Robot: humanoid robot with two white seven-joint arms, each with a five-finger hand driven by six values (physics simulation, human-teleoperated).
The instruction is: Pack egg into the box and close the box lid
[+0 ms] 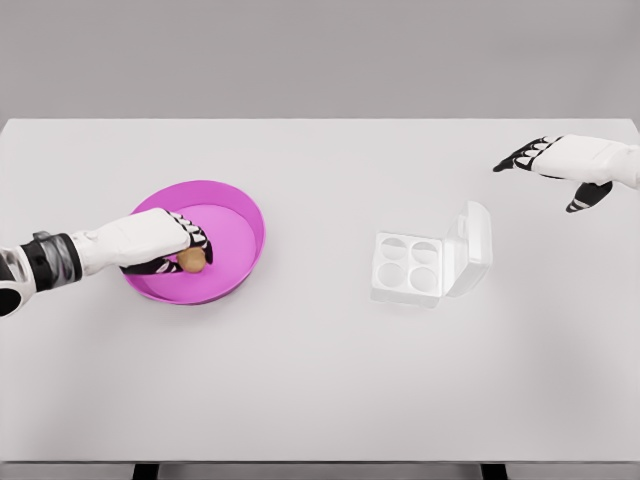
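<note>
A brown egg point(192, 260) lies in the pink bowl point(245, 215) at the left of the white table. My left hand point(183, 247) reaches into the bowl from the left, its fingers curled around the egg. The white egg box point(409, 268) sits right of centre with several empty round cups; its lid point(472, 245) stands open, hinged on the right side. My right hand point(556, 170) hovers at the far right, well behind and to the right of the box, fingers spread and holding nothing.
The white table point(320, 380) fills the view, with its back edge against a grey wall and its front edge near the bottom of the picture. About a hand's width of bare table separates bowl and box.
</note>
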